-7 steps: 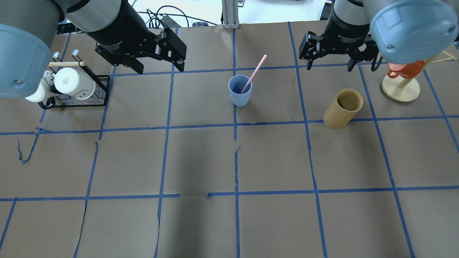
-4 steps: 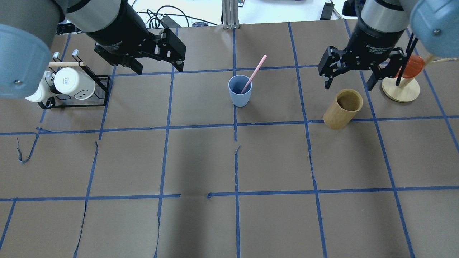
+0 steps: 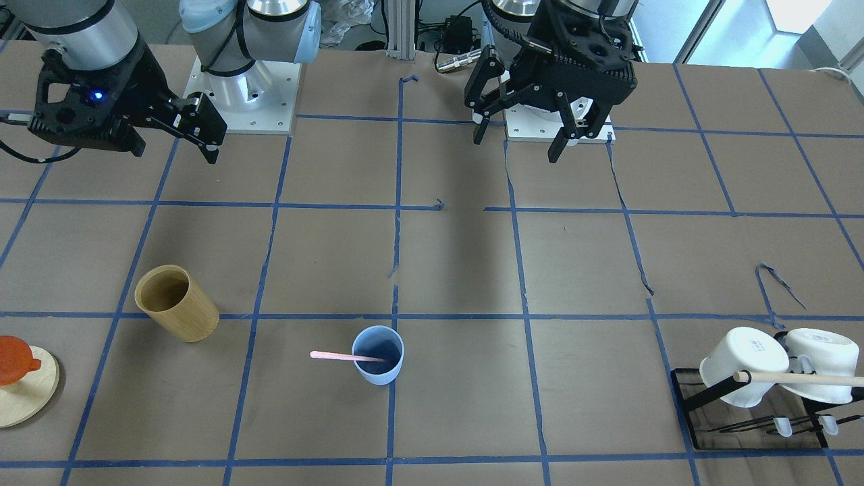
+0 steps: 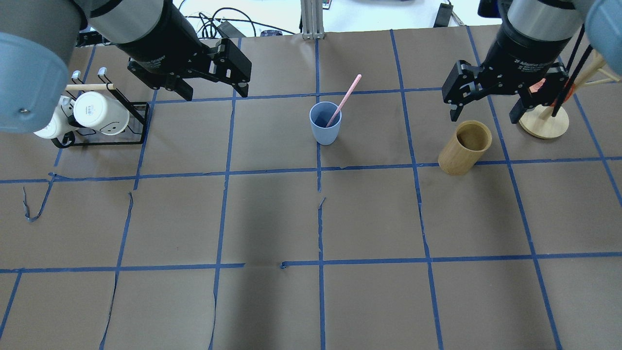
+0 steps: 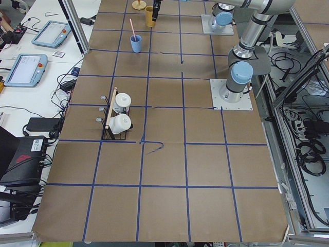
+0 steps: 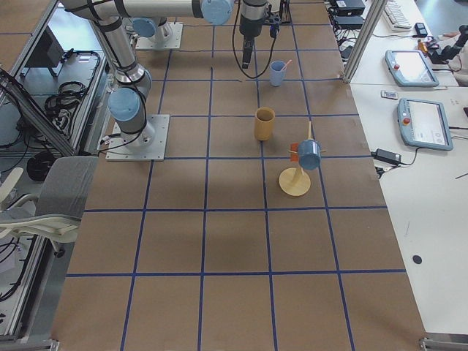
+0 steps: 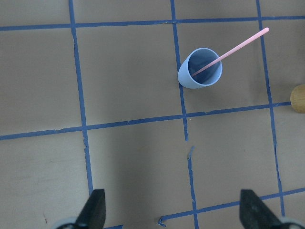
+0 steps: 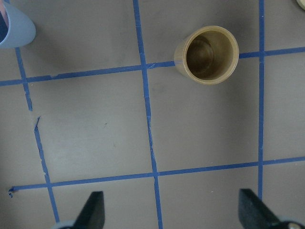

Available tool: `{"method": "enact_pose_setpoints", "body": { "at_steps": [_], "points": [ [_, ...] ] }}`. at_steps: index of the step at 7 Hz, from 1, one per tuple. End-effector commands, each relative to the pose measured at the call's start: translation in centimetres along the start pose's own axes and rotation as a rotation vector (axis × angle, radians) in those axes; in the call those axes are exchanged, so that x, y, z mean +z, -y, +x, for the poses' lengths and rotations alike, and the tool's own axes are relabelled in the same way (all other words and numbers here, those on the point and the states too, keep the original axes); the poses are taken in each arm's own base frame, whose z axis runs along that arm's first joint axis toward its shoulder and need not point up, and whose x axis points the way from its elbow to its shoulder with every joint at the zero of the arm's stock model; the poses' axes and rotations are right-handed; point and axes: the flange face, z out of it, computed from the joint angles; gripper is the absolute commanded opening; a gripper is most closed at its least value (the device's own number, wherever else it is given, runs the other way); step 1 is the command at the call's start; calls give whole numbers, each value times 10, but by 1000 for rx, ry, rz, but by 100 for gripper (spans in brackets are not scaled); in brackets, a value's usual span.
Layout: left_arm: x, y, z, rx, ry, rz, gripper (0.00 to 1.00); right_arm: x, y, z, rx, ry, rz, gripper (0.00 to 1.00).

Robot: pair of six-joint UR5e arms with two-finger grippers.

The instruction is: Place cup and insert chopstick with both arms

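The light-blue cup [image 4: 324,127] stands upright near the table's middle far side. It also shows in the front view [image 3: 379,361] and the left wrist view [image 7: 200,71]. The pale-pink chopstick [image 4: 346,99] [image 3: 336,355] stands in the cup, leaning on its rim, its top pointing to the right. My left gripper [image 4: 216,92] is open and empty, raised well to the left of the cup [image 3: 516,147]. My right gripper [image 4: 483,117] [image 3: 175,154] is open and empty, raised above the tan cylinder, right of the cup.
A tan wooden cylinder [image 4: 465,147] stands right of the cup [image 8: 206,55]. A round wooden stand [image 4: 543,121] with an orange cup is at the far right. A black rack [image 4: 138,121] with white mugs and a beige rod is at the far left.
My right arm has swung to the right and toward the robot, from the far grid line to over the tan cylinder. The left arm, cup and chopstick have not moved.
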Motion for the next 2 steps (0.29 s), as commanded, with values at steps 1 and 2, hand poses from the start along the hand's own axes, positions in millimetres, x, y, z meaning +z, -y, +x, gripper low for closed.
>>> {"method": "enact_pose_setpoints", "body": {
  "at_steps": [1, 2],
  "points": [
    [1, 1, -1, -3, -3, 0, 100, -3, -4, -1, 40, 5, -12, 100],
    [1, 2, -1, -3, -4, 0, 100, -2, -4, -1, 39, 3, -9, 100]
  ]
}}
